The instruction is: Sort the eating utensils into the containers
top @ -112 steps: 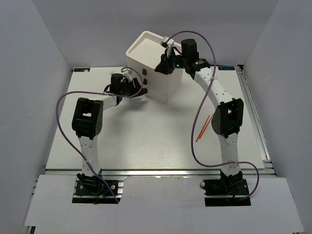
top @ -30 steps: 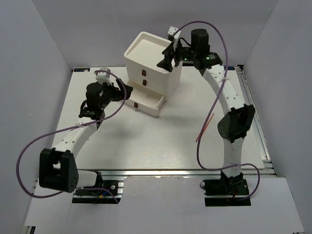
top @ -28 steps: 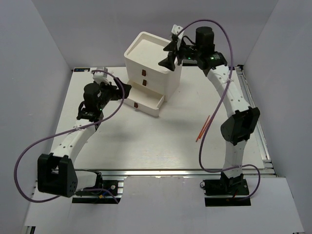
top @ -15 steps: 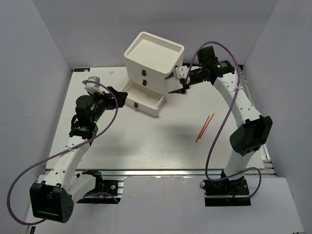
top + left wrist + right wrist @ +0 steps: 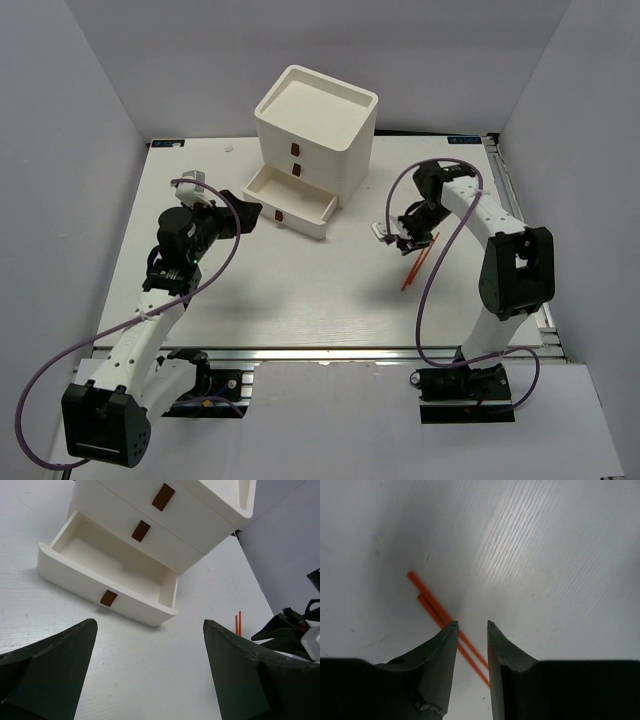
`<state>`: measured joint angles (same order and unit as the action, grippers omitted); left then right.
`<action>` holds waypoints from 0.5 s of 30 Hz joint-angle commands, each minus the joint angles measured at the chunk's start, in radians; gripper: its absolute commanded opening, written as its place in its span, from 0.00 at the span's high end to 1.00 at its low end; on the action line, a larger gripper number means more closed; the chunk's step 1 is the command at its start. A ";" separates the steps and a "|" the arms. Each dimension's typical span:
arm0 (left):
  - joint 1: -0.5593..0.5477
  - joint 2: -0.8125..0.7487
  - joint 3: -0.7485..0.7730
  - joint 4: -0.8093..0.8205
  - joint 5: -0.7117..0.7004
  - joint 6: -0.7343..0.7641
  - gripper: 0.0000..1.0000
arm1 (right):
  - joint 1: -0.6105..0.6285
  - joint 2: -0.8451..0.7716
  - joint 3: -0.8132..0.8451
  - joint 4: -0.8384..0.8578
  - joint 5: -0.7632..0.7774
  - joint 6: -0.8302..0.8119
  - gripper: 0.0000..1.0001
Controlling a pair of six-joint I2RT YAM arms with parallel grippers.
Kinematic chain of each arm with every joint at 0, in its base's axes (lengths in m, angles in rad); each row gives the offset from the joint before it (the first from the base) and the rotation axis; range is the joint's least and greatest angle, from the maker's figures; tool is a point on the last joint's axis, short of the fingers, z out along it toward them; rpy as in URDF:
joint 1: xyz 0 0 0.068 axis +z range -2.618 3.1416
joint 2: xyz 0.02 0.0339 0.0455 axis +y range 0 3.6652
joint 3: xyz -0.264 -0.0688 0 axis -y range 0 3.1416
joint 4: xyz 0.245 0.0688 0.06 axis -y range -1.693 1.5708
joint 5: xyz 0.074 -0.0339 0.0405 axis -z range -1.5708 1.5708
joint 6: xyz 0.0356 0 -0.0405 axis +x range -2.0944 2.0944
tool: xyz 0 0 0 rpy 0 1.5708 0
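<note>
Hovering over the orange chopsticks (image 5: 432, 606), the right tool (image 5: 472, 624) shows a narrow gap, grip unclear; the left tool (image 5: 150, 624) gapes wide below the open drawer (image 5: 70, 575) at upper left.

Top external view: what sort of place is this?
Likely a robot test cell, not a kitchen: bare grey walls enclose a white table with a drawer unit; the left arm and right arm are bolted at its edge.

Looking like a robot lab test cell: plain grey panels (image 5: 70, 130) walling in a white bench (image 5: 300, 300), aluminium extrusion (image 5: 330, 351) running along its lower edge, left arm (image 5: 150, 310) and right arm (image 5: 512, 265) bolted there, purple cables (image 5: 55, 365) looping loose.
</note>
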<state>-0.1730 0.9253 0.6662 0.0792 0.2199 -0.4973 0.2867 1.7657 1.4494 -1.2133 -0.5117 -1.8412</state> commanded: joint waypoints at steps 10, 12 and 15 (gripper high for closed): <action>0.004 -0.016 -0.042 0.044 0.027 -0.056 0.02 | -0.061 0.074 -0.072 0.189 0.248 -0.125 0.63; 0.006 -0.019 -0.048 0.044 0.026 -0.064 0.02 | -0.060 0.084 -0.083 0.195 0.263 -0.150 0.63; 0.006 -0.025 -0.053 0.041 0.018 -0.072 0.02 | -0.061 0.098 -0.090 0.204 0.285 -0.162 0.64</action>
<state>-0.1722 0.9253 0.6189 0.1017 0.2291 -0.5507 0.2245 1.8618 1.3598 -1.0149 -0.2699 -1.9495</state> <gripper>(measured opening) 0.982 0.363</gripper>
